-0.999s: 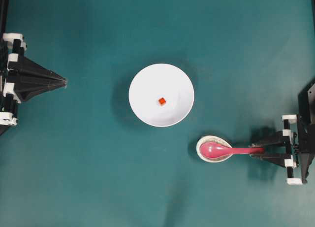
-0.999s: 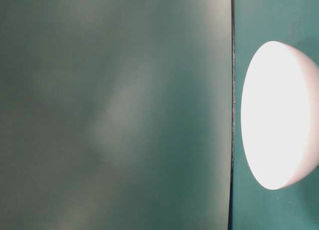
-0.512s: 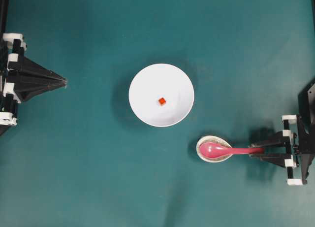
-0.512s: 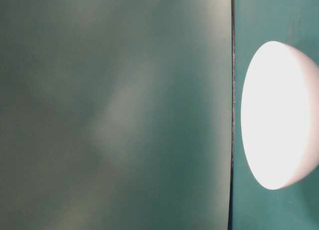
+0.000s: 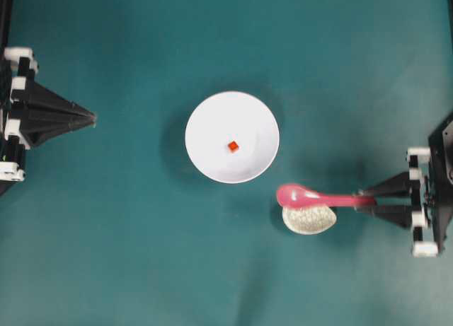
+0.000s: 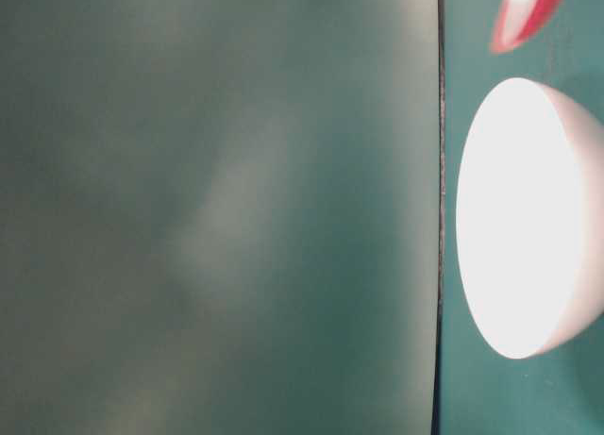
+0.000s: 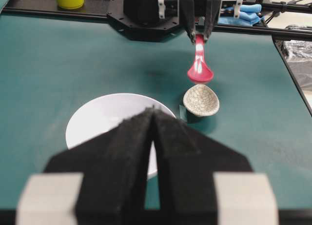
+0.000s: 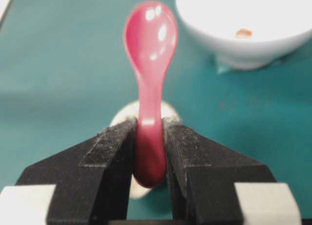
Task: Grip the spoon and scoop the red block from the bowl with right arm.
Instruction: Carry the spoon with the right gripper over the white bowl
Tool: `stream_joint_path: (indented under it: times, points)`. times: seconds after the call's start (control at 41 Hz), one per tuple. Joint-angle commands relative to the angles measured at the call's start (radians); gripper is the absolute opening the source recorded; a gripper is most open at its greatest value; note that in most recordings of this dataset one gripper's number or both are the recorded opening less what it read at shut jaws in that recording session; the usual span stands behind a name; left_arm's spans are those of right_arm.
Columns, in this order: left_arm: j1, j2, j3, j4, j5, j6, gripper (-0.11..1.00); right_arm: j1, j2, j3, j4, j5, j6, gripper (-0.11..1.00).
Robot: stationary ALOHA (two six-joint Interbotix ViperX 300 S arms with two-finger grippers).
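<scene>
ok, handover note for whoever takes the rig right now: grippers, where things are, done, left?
Right gripper: shut on the spoon handle, spoon lifted clear of the speckled rest dish, its scoop end pointing toward the bowl.
Left gripper: shut, empty, parked at the left edge.
Red block: lying near the middle of the bowl, untouched.
Done: spoon gripped and picked up.
Left: bring the spoon over the bowl, scoop the block and lift it out.
</scene>
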Motion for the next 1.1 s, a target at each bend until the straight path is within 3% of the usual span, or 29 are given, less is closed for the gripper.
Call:
stream_joint_path:
  times: [0.0,0.317,0.536,0.756,1.072]
  points:
    - [-0.002,0.008,-0.017,0.002,-0.008,0.009,0.00,-0.072,-0.112,-0.020,-0.003,0.078,-0.083,0.26]
    - [-0.002,0.006,-0.017,0.003,-0.009,0.017,0.00,-0.334,-0.422,-0.081,-0.003,0.373,-0.430,0.26]
    - [0.000,0.006,-0.017,0.003,-0.011,0.020,0.00,-0.551,-0.523,-0.170,-0.003,0.563,-0.591,0.26]
    - [-0.002,0.006,-0.018,0.005,-0.011,0.020,0.00,-0.758,-0.520,-0.284,-0.003,0.770,-0.663,0.26]
    - [0.000,0.006,-0.018,0.005,-0.012,0.021,0.00,-0.976,-0.465,-0.446,-0.021,1.000,-0.667,0.26]
